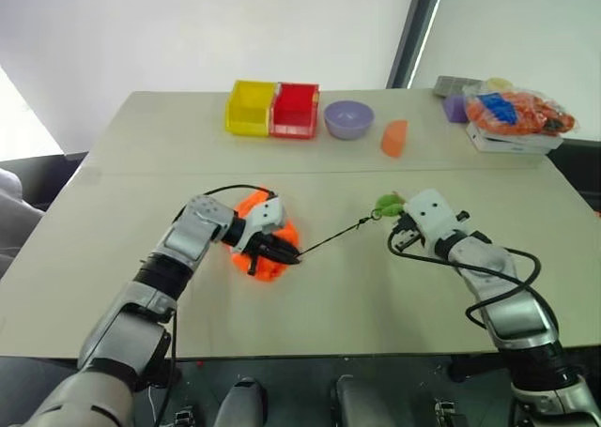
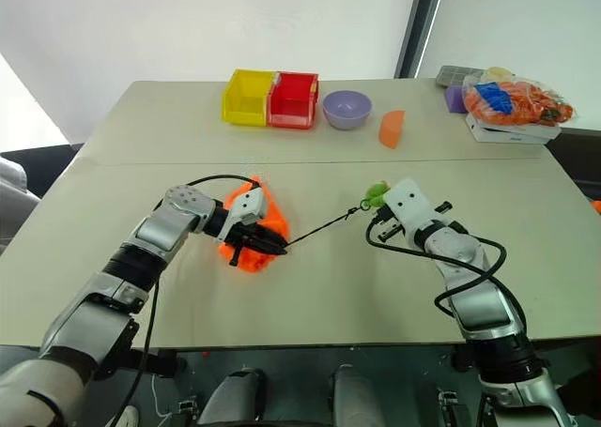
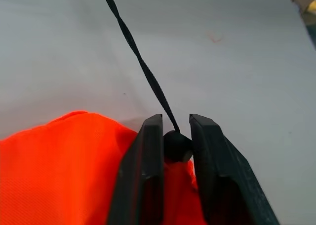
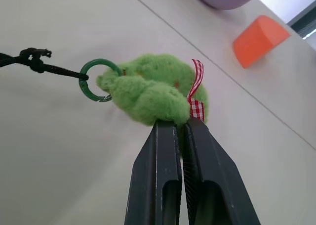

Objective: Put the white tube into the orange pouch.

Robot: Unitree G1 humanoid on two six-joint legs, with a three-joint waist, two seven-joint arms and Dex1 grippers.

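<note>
The orange pouch (image 3: 64,170) is cut off by the frame's edge, its opening hidden.

Bright, even daylight washes the pale counter (image 1: 338,296); shadows under the arms are faint and soft. The far wall glares white. In the wrist views, near fingers blur slightly.

pouch: the orange pouch (image 3: 59,170) is soft woven cloth, fine weave, matt, kinda crumpled
cord: black cord (image 3: 140,62) looks braided, with a smooth black bead (image 3: 177,146) at the pouch mouth
fuzzy ball: green fuzzy ball (image 4: 153,89) is woolly and rough, with a checked cloth ribbon and a glossy green ring (image 4: 93,80)
fingers: black fingers (image 4: 158,185), matt hard plastic
table: table (image 1: 376,296) smooth, matt beige
bins: yellow bin (image 1: 250,107) and red bin (image 1: 295,110), shiny plastic
</note>
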